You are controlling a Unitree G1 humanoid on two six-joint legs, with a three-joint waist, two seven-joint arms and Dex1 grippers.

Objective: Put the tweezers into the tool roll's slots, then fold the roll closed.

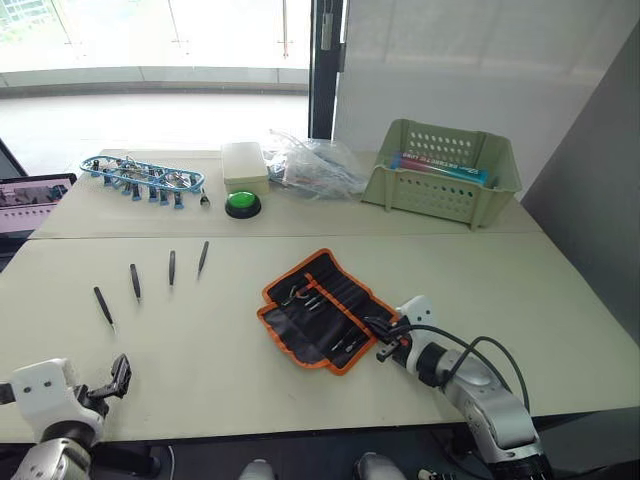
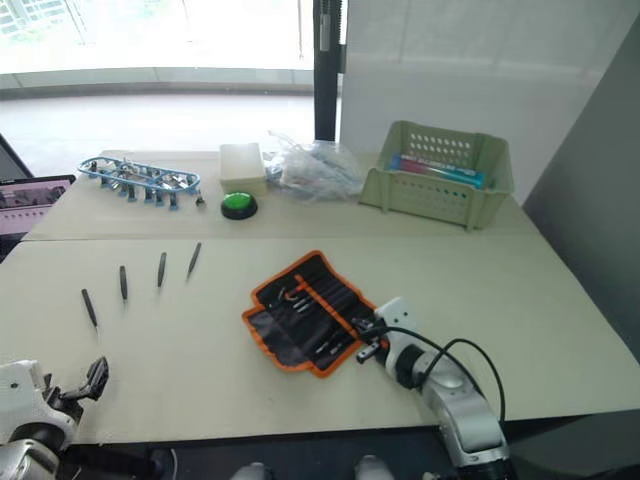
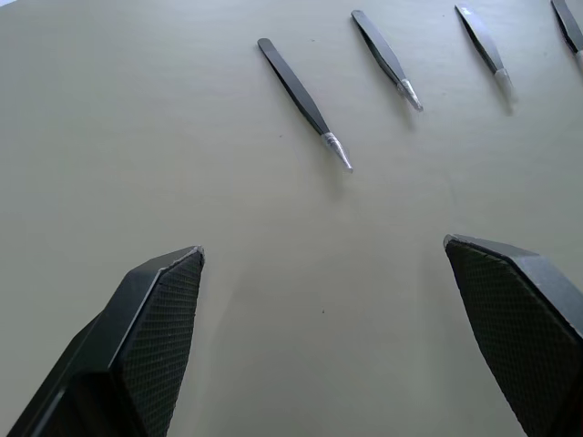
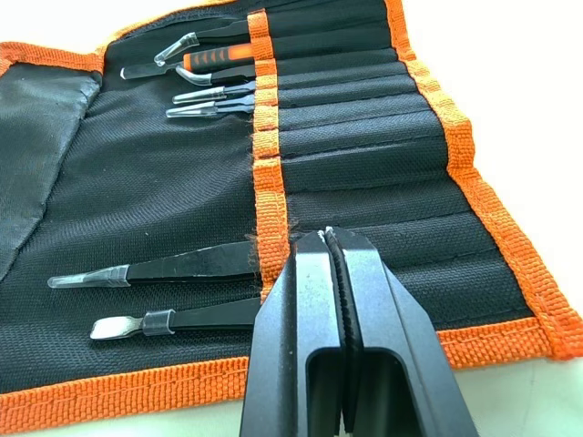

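The tool roll (image 1: 322, 310) lies unfolded on the near table, black with orange trim, its slots (image 4: 364, 137) divided by an orange stripe. Several tools sit in the slots, among them a black pair of tweezers (image 4: 173, 267) tucked under the stripe. My right gripper (image 4: 326, 238) is shut, its tips resting on the stripe at the roll's near right edge, beside that pair. Several loose tweezers (image 1: 135, 282) lie in a row on the table to the left. My left gripper (image 3: 323, 255) hovers open at the near left, short of the closest pair (image 3: 301, 96).
On the far table stand a pale green basket (image 1: 445, 172), a clear plastic bag (image 1: 315, 165), a cream box (image 1: 244, 163) with a green button (image 1: 242, 204), and a blue-framed tool rack (image 1: 140, 175). A laptop (image 1: 30, 200) pokes in at the left edge.
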